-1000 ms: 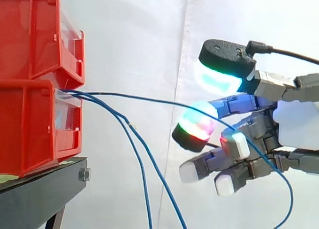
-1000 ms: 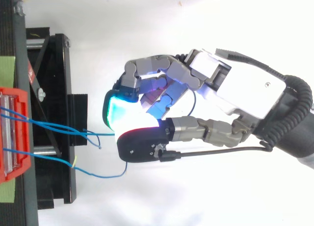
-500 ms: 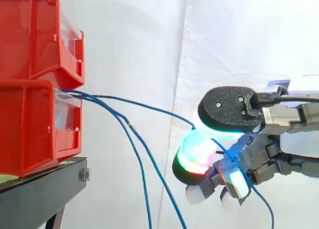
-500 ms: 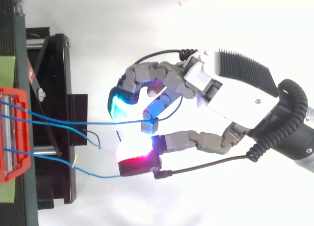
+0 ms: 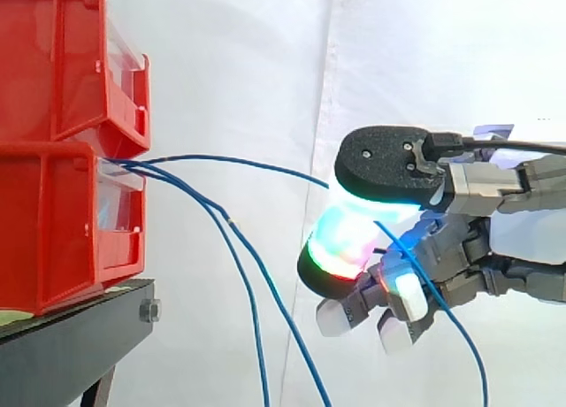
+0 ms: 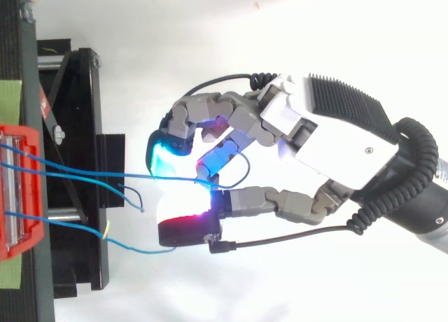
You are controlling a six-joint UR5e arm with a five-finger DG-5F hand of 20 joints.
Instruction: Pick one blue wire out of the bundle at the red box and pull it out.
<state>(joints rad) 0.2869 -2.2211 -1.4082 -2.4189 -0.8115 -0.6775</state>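
Robot hand (image 6: 329, 136) entering from right, fingers and thumb curled round blue wire (image 5: 265, 165)

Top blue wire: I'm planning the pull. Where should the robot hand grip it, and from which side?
Probably the top wire, on its level span beyond the box, from the robot hand's side: there it runs clear of the two drooping wires.

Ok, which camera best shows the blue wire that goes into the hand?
The side view: the blue wire arcs from the red box in between the hand's glowing pads, its tail hanging beyond. The top view shows it running straight into the curled fingers.
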